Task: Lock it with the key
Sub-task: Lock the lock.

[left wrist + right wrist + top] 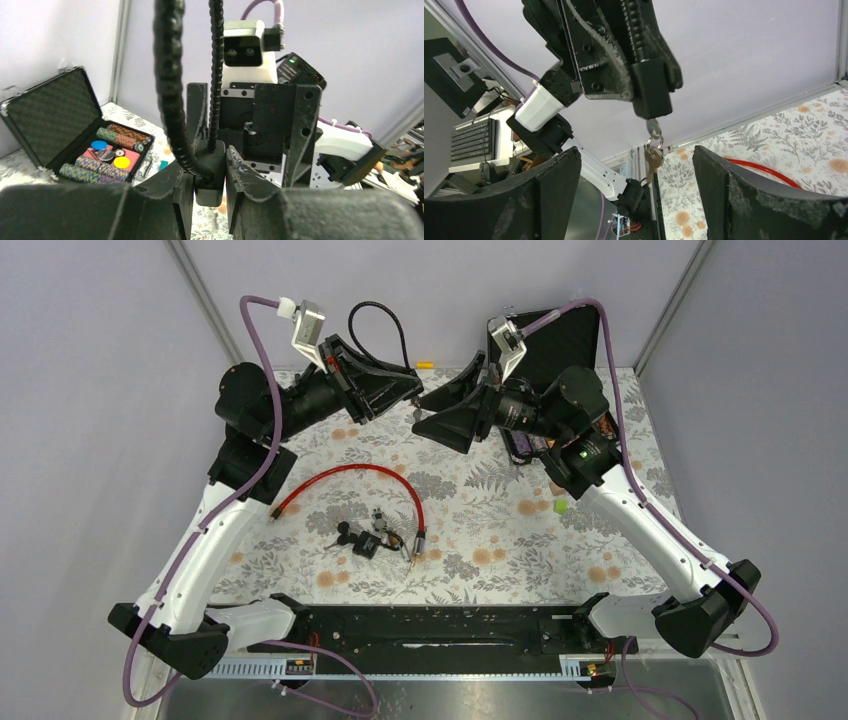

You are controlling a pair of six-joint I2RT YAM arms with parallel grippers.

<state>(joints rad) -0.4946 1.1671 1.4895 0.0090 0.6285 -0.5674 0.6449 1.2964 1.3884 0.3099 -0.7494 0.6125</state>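
My left gripper (392, 390) (210, 167) is shut on the body of a black cable lock (209, 192) and holds it above the table's far middle. The lock's black cable (170, 75) loops upward (380, 325). In the right wrist view the lock body (651, 95) points down with a silver key (654, 127) in its end. A ring with a second key (653, 160) hangs from it. My right gripper (425, 412) (635, 152) is open. Its jaws stand wide on either side of the hanging keys and touch nothing.
A red cable lock (350, 472) lies on the floral table (480, 530), with a black bunch of keys (365, 538) beside it. An open black case (50, 115) of poker chips (107, 152) stands at the back right. A small green object (560, 505) lies near the right arm.
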